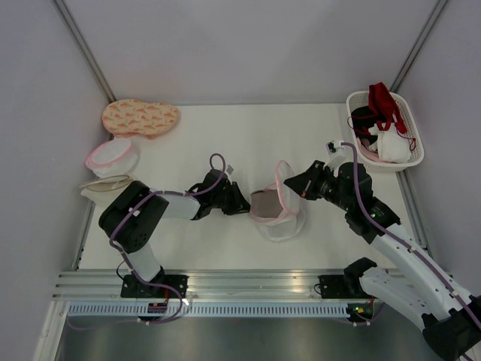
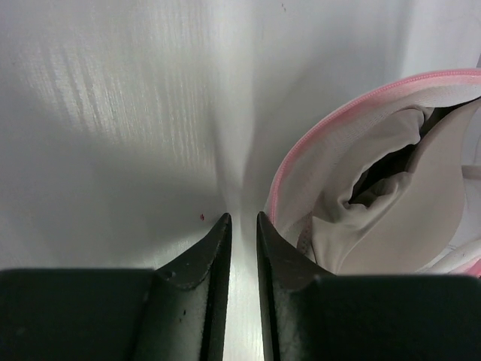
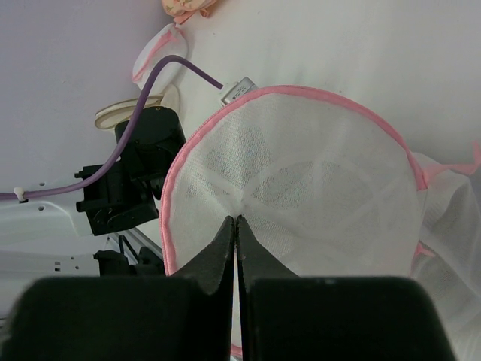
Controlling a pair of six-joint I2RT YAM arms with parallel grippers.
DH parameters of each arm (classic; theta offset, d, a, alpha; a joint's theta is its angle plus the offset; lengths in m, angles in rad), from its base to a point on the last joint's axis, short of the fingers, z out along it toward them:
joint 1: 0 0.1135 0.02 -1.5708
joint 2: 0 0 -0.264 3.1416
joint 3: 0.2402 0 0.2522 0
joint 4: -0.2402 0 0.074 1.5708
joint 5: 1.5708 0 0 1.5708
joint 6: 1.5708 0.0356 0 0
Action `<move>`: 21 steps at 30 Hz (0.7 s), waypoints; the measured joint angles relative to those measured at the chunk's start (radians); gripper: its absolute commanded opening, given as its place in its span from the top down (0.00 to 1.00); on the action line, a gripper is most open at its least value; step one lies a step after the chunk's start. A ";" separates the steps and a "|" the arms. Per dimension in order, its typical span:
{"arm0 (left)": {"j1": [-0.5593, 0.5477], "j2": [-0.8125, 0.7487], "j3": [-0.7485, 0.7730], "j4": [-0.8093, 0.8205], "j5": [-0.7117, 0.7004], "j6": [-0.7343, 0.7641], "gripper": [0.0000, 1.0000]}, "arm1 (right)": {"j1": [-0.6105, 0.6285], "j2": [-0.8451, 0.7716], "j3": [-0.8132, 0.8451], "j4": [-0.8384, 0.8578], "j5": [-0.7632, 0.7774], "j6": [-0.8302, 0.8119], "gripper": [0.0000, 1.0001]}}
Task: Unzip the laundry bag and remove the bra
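So the laundry bag (image 1: pixel 279 222) sat mid-worktop (image 1: pixel 225 135) between the two arms, unzipped, with its pink-rimmed mesh flap standing up. The right tool (image 3: pixel 236 219) was clenched on the mesh of that flap, holding it upright. The bra (image 1: pixel 263 201) was bunched in the opening on the left side, partly inside the bag. The left tool (image 2: pixel 243 218) was down low just beside the bag's pink rim, fingers nearly pinched together with only a thin gap and nothing in it. A basket (image 1: pixel 412 156) of garments sat in the far right corner.
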 measured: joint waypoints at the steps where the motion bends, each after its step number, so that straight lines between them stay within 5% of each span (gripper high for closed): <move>1: 0.000 0.000 0.000 0.000 0.004 -0.002 0.75 | -0.002 0.000 0.000 0.000 -0.002 -0.001 0.99; 21: 0.000 -0.061 -0.014 -0.083 -0.087 -0.018 0.70 | -0.017 0.000 -0.001 0.000 -0.009 -0.009 1.00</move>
